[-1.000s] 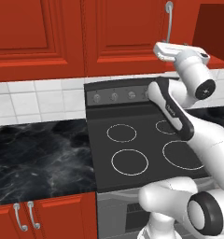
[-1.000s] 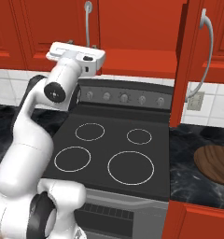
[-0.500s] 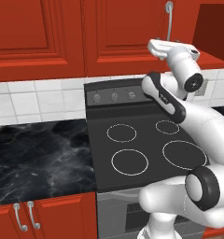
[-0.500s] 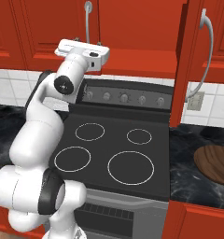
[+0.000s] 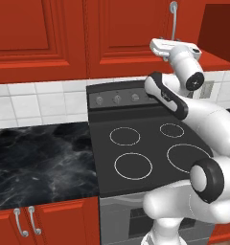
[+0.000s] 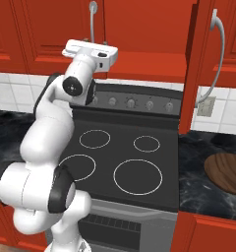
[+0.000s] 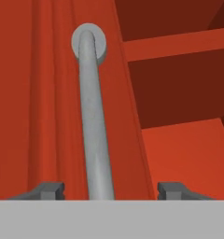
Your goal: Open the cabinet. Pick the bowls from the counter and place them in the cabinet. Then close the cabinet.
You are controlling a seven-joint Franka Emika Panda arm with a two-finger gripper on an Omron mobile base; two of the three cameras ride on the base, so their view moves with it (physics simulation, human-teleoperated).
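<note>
The cabinet's left door (image 5: 136, 33) is closed, and its long silver handle (image 7: 93, 121) runs up between my open gripper's (image 7: 111, 189) fingertips (image 7: 48, 189). The hand (image 5: 174, 48) is raised in front of that handle (image 6: 93, 19), just above the door's lower edge. Edge-on to the right stands the open right door (image 6: 196, 74) with its curved handle (image 6: 217, 49). Beside the left door the red inside shelf (image 7: 179, 44) shows. The dark brown wood-grain bowl (image 6: 227, 170) sits on the black marble counter (image 6: 203, 152) at the right. The marbled bowl is out of view.
A black stovetop (image 5: 145, 148) with white rings and a row of knobs (image 6: 139, 103) lies directly under the arm. More black marble counter (image 5: 40, 162) stretches to the left, with white tiles (image 5: 35, 103) behind and low red doors (image 5: 45, 222) beneath.
The hand has risen slightly and closed in on the left door's handle. The arm's elbow has swung with it. The doors and the bowl have not moved.
</note>
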